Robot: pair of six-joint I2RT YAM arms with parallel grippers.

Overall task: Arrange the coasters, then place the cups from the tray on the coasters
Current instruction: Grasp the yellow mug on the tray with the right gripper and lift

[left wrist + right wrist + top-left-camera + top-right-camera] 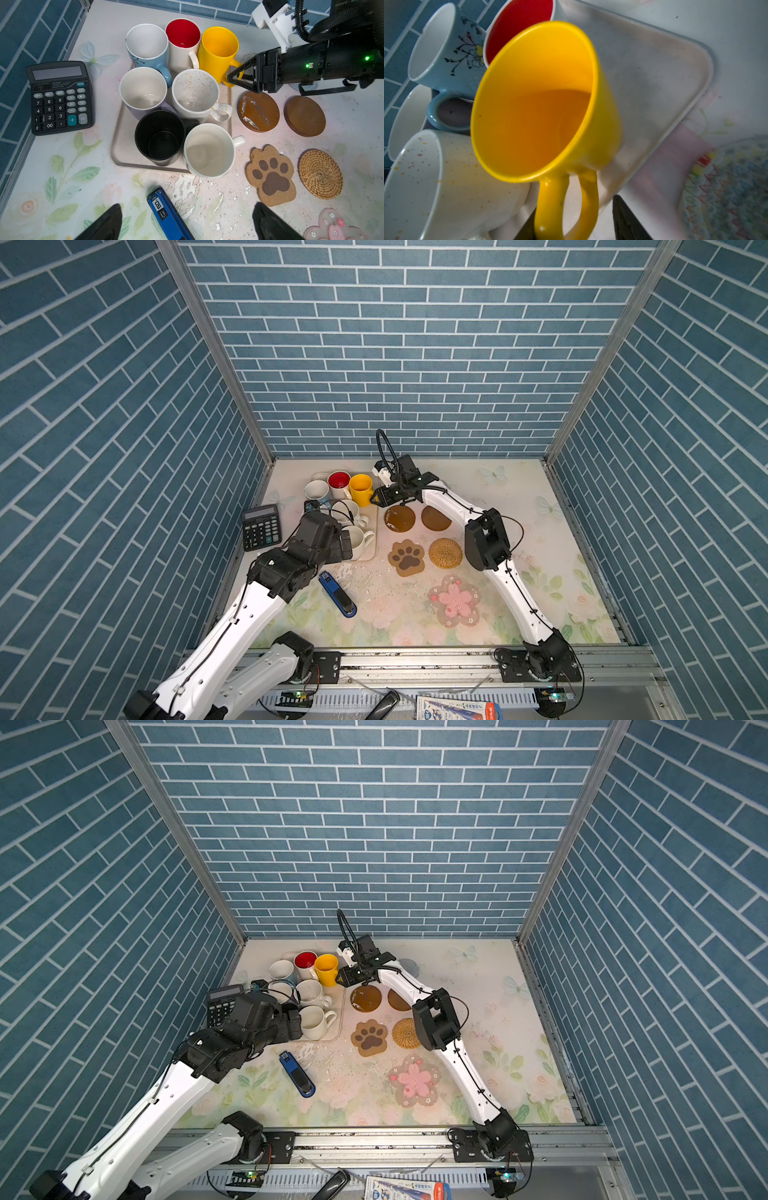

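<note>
The calculator (261, 526) lies at the left edge, apart from the work. The left gripper (187, 207) hangs wide open and empty by the tray's near end, evidently standing by. All seven mugs (207, 149) stand crowded on the tray (122, 145). The yellow mug (360, 488) occupies its far right corner, handle (550, 207) turned outward. The right gripper (234, 78) straddles that handle with a gap on one side, so there is no firm grip yet. Brown discs (400, 518), paw mat (407, 557), rattan round (445, 552) and pink flower mat (455, 600) lie spaced apart and unoccupied, ready for mugs.

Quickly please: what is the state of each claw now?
Left claw: open, holding nothing.
Right claw: around the yellow mug's handle; whether it grips cannot be told.
</note>
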